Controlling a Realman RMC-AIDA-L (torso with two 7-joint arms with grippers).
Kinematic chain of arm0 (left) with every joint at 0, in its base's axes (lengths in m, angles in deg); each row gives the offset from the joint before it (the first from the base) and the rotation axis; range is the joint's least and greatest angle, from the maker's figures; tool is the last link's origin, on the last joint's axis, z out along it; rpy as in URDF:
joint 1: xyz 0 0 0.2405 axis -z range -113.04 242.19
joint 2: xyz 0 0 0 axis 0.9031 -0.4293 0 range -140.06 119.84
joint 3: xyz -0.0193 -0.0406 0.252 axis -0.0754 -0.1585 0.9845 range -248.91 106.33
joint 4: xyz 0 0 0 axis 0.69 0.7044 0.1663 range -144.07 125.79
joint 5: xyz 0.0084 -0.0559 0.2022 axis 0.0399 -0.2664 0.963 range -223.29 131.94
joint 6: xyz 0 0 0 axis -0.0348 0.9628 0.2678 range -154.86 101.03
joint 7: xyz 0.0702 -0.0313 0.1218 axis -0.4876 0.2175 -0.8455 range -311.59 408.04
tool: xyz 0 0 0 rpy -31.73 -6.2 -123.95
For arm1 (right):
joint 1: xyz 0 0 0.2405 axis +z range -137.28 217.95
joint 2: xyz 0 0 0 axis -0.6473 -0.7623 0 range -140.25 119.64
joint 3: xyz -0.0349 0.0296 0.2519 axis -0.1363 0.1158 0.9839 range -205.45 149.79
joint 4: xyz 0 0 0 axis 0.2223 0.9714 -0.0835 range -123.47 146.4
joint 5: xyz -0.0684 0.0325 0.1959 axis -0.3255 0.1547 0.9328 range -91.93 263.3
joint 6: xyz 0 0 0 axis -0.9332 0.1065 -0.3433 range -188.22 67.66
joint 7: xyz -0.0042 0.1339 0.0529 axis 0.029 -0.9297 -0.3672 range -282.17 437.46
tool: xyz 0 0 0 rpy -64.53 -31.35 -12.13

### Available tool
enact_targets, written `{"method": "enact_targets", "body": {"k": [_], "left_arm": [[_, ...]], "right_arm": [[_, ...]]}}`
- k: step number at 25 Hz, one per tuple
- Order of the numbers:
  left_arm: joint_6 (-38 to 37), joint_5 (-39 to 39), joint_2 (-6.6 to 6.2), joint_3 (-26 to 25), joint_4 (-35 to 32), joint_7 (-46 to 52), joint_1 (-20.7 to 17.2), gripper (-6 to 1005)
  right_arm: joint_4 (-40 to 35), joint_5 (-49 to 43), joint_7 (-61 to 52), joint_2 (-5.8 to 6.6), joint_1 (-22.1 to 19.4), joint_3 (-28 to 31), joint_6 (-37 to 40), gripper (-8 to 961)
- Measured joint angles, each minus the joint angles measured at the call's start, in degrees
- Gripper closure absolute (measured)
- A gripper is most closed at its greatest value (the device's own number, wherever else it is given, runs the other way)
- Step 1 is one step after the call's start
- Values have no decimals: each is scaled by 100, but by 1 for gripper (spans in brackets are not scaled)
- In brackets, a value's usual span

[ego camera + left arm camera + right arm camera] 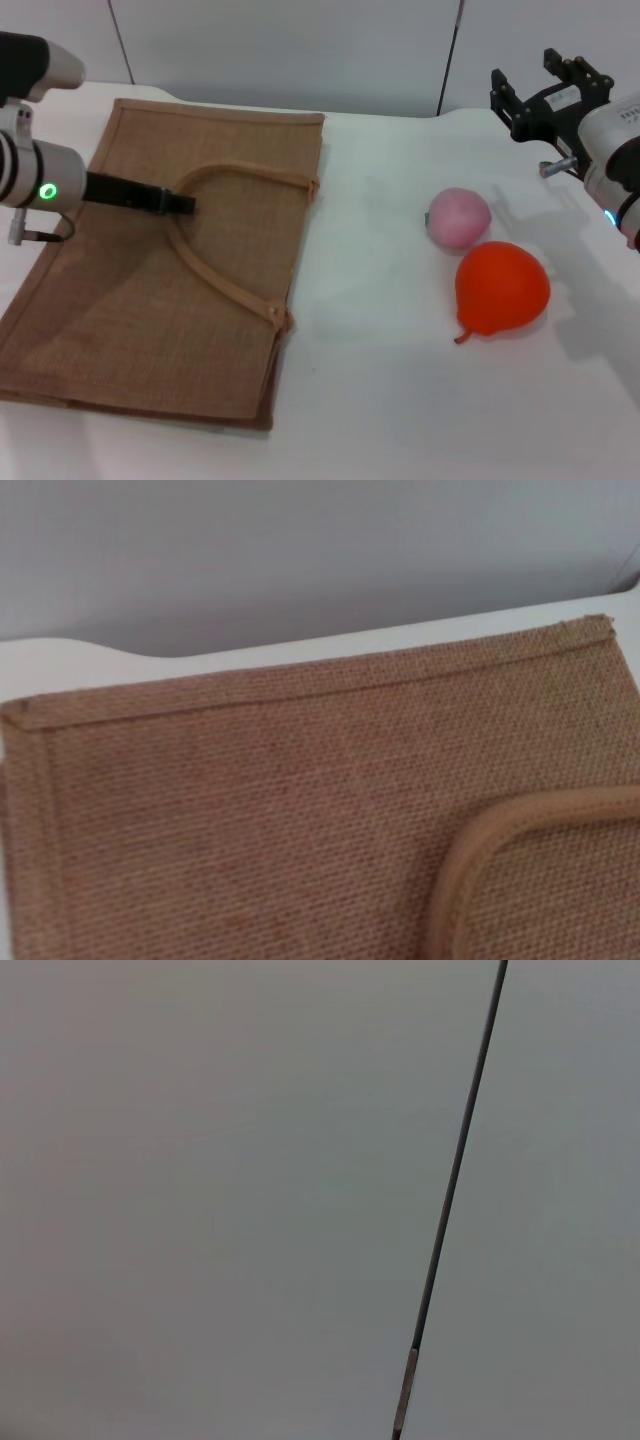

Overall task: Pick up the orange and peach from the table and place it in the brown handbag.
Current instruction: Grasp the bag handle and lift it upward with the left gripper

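The brown handbag (pixel 150 300) lies flat on the left of the white table (pixel 380 390), one looped handle (pixel 215 270) resting on top. My left gripper (pixel 180 201) reaches low over the bag, its tip at the bend of a handle. The left wrist view shows the handbag (pixel 280 800) weave and a handle (pixel 490 850) up close. The pink peach (pixel 459 216) and the larger red-orange pear (pixel 502 288) sit side by side on the right, touching or nearly so. My right gripper (pixel 535 75) hangs open in the air behind them, holding nothing.
A pale wall with vertical panel seams (pixel 450 1190) stands behind the table. Bare tabletop lies between the bag and the fruits and along the front edge.
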Motion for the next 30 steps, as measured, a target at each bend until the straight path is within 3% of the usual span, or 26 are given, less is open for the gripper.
{"method": "enact_targets", "body": {"k": [8, 11, 30], "left_arm": [[-159, 49, 38, -1, 116, 9, 68, 523], [-161, 51, 57, -1, 116, -2, 70, 609], [-103, -85, 142, -1, 63, -311, 135, 865]], "right_arm": [[0, 0, -107, 0, 8, 0, 0, 315], [1, 0, -217, 0, 13, 0, -1, 316], [47, -27, -213, 17, 18, -79, -170, 316]]}}
